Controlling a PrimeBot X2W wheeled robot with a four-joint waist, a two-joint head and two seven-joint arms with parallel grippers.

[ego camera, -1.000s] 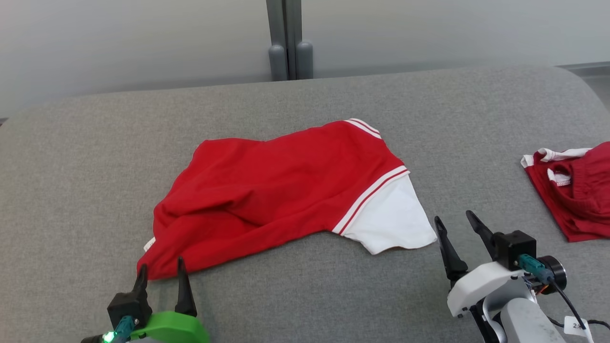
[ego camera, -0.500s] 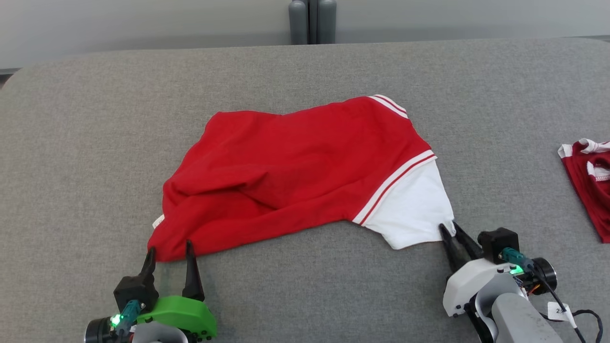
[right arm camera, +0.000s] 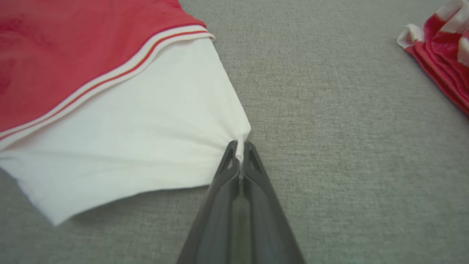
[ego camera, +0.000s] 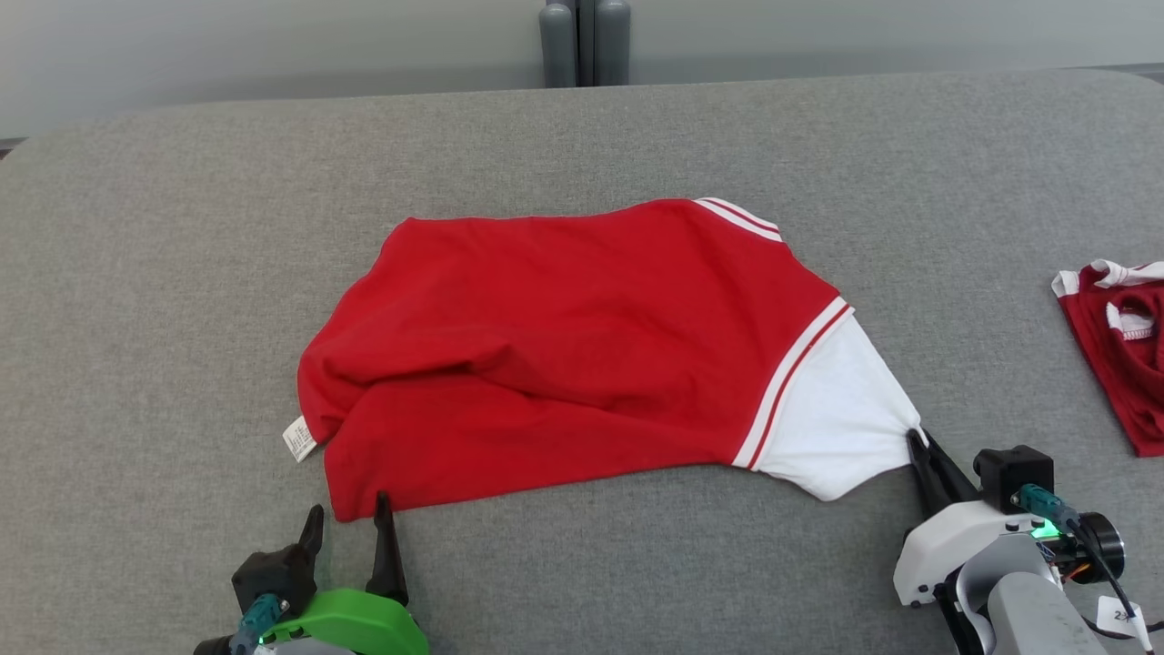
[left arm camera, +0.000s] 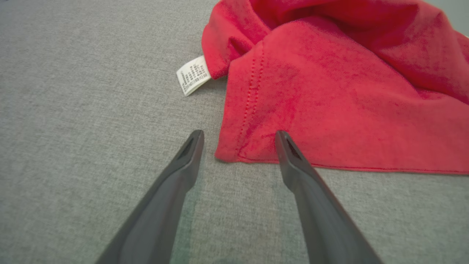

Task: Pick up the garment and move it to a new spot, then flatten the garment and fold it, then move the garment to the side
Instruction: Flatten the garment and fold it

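1. Garment (ego camera: 564,346) hem corner lies between the wide-open fingers of my left gripper (ego camera: 348,503), which grips nothing.
2. My right gripper (ego camera: 914,435) is pinched tight on the tip of the white sleeve (ego camera: 837,409).
3. Beyond, I see the red body spread on the grey pad (ego camera: 182,273), label (ego camera: 298,438) at its left edge.
4. Another red piece (ego camera: 1123,364) lies well apart, far right.
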